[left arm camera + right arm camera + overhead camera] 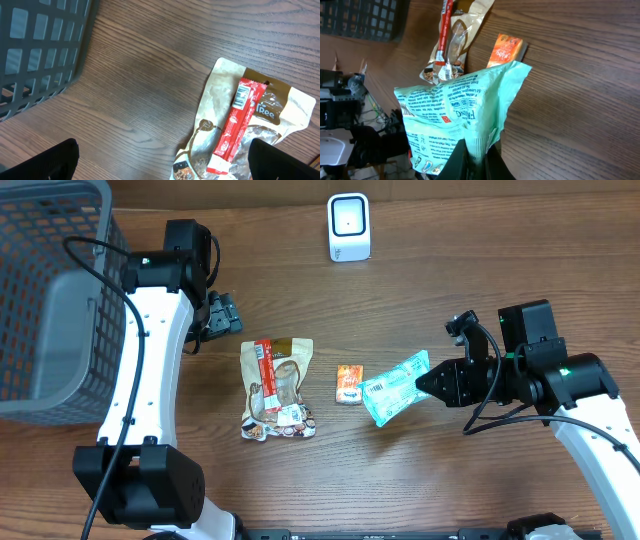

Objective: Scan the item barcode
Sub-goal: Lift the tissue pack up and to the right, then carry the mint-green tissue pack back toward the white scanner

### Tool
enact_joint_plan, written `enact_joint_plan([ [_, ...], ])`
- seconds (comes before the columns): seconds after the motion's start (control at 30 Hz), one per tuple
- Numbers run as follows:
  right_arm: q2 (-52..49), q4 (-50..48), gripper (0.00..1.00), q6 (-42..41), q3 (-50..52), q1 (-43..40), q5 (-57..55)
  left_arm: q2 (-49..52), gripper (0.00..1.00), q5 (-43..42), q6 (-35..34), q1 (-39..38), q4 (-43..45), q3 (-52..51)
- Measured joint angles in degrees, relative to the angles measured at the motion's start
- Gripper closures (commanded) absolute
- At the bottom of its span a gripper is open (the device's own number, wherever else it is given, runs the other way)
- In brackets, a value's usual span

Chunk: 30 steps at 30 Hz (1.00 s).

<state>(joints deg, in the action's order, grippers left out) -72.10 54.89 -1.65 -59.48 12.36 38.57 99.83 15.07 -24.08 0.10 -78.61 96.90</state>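
Wooden tabletop (470,270): green packet (392,392) pinched in the right end effector (423,383).
The right end effector's 2 fingers are clamped tight on 1 edge of the green packet, holding it just right of a small orange sachet (349,384). The white scanner (348,227) stands at the far edge, well apart from the packet. The left end effector (222,315) is spread fully wide, gripping nothing, near a beige pouch (280,402) with a red stick pack (263,365) lying on it. A grey mesh basket (40,240) sits at the left, its floor in view.
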Motion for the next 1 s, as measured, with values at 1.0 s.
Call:
enact_joint_plan([
  [1.0,-25.66,7.21,0.97,13.29,-55.01,6.47,-32.7,0.0,0.01,-0.02,0.0,0.0,-0.02,0.0],
])
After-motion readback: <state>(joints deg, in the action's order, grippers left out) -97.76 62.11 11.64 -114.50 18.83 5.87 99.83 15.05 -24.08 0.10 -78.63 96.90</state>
